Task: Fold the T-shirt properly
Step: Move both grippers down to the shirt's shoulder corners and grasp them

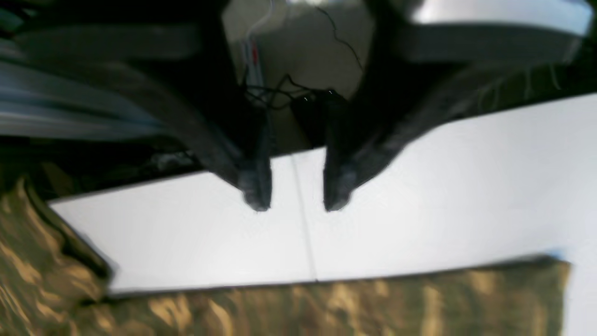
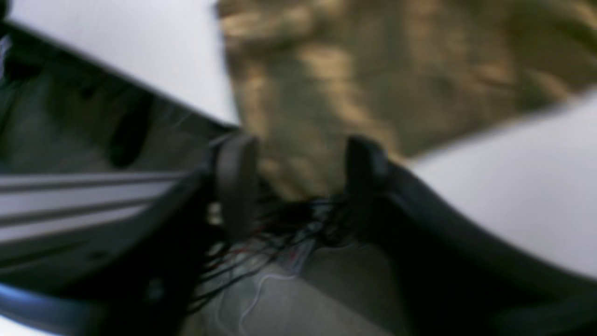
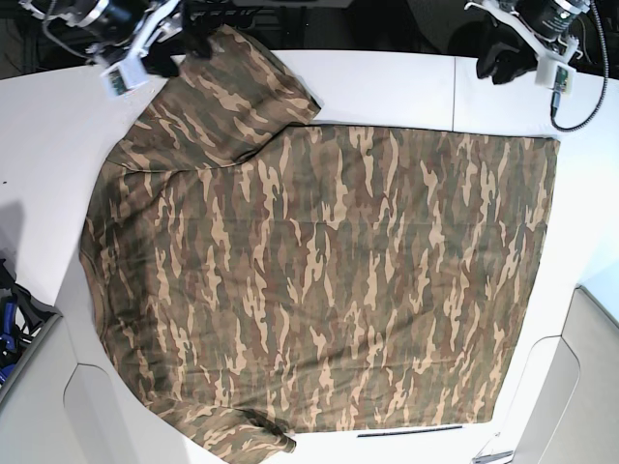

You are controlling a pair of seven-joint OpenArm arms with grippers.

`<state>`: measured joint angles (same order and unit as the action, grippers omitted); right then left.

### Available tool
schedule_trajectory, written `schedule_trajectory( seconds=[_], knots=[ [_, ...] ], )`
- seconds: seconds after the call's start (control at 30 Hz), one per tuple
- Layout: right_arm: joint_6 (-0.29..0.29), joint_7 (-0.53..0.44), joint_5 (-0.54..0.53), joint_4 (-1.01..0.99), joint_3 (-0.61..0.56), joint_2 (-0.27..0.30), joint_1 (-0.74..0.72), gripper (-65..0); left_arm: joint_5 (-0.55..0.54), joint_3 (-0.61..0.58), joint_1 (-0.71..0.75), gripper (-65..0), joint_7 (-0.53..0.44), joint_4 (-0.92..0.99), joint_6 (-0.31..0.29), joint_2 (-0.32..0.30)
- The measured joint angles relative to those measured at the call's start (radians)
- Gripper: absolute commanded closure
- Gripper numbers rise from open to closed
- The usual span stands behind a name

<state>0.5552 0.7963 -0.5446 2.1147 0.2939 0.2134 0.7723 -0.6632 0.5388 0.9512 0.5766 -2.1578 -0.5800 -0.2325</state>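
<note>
Lying spread flat across the worktop (image 3: 387,82), the T-shirt (image 3: 319,280) is shown unfolded; every fold remains. Left gripper (image 1: 296,205) and right gripper (image 2: 298,182) appear parted, apparently empty.

My left claw (image 1: 296,198) has dark curved fingers with rounded tips; my right claw (image 2: 298,182) matches, thin black wires behind it.

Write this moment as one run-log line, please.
camouflage cloth T-shirt: spread flat on white table | left gripper: open, empty, above table | right gripper: open, over sleeve | fold: not begun
</note>
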Motion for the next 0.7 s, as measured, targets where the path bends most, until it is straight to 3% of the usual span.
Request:
schedule_trajectory(
  seconds=[0.1,0.27,0.5,0.7],
  knots=[
    [0.001,0.008,-0.054,0.000,0.092,0.000,-0.017,-38.9,-0.002,0.001,-0.007,-41.2,0.003,0.000,0.017,-0.022],
    [-0.001,0.011,-0.096,-0.028,0.171,0.000,-0.025,-38.9,-0.002,0.001,-0.050,-41.2,0.008,0.000,0.072,-0.076],
    [-0.002,0.005,-0.091,-0.163,0.172,0.000,-0.080,-38.8,0.000,0.001,-0.118,-41.2,0.008,0.000,0.196,-0.128],
    [0.009,0.013,-0.112,-0.283,0.149,0.000,-0.164,-38.8,0.002,-0.001,-0.171,-41.2,0.006,0.045,0.202,-0.164]
  ],
)
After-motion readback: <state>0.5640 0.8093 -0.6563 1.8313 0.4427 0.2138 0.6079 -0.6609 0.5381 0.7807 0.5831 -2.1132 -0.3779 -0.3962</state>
